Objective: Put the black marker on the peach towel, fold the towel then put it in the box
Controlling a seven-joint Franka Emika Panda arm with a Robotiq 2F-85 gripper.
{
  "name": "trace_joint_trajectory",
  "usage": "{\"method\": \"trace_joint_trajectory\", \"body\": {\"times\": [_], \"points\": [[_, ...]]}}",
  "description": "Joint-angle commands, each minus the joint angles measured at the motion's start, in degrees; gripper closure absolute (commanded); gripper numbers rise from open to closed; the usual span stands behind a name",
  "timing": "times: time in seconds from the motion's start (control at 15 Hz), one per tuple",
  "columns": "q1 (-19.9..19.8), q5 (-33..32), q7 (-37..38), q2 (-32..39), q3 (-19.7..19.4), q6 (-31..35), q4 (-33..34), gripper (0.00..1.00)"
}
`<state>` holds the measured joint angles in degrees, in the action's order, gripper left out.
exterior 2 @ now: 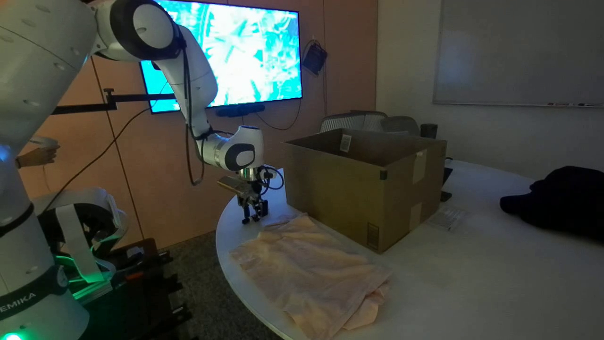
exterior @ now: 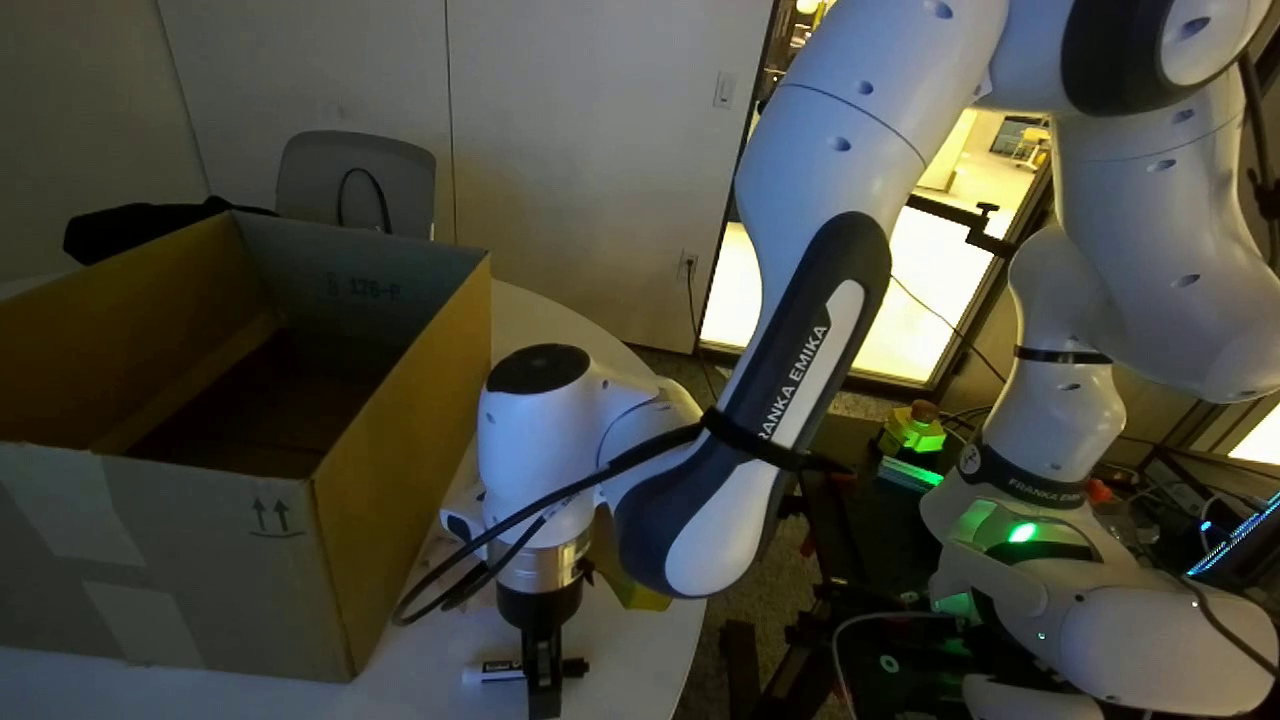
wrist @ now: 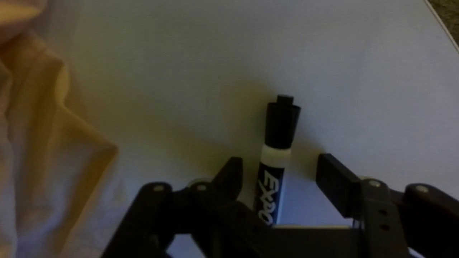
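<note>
The black marker [wrist: 281, 125] lies on the white table in the wrist view, its black cap pointing up the picture. It also shows in an exterior view [exterior: 492, 672]. My gripper [wrist: 279, 168] is open, with a finger on each side of the marker and a gap on both sides. The gripper shows low at the table in both exterior views [exterior: 543, 685] [exterior 2: 255, 215]. The peach towel [exterior 2: 311, 274] lies rumpled on the table, and its creased edge [wrist: 43, 143] is left of the gripper in the wrist view. The open box [exterior 2: 330, 189] stands beside the towel; its inside [exterior: 270, 400] shows no towel.
The round white table [exterior 2: 472, 293] has its edge near the gripper, also seen in the wrist view [wrist: 443, 27]. A black cloth item [exterior 2: 561, 203] lies beyond the box. A clear flat packet [exterior 2: 448, 218] lies by the box. Chairs [exterior: 355, 185] stand behind.
</note>
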<state>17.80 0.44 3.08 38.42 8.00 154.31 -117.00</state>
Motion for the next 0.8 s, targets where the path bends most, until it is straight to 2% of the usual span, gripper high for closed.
{"method": "trace_joint_trajectory", "body": {"times": [0.0, 0.13, 0.2, 0.27, 0.33, 0.6, 0.73], "points": [[1.3, -1.2, 2.2, -0.8, -0.1, -2.5, -0.1, 0.74], [1.1, -0.7, 2.0, -1.7, 0.6, -4.5, -0.1, 0.92], [0.9, -0.6, 1.8, -2.3, 1.0, -5.7, -0.1, 0.97], [0.7, -0.4, 1.5, -2.9, 1.3, -7.0, -0.2, 0.96], [0.7, -0.5, 1.5, -3.4, 1.4, -8.0, -0.4, 0.91], [0.2, -0.5, 1.1, -6.5, 1.8, -11.1, -1.5, 0.92], [-0.3, -0.6, 1.2, -9.4, 1.4, -10.1, -3.3, 0.92]]}}
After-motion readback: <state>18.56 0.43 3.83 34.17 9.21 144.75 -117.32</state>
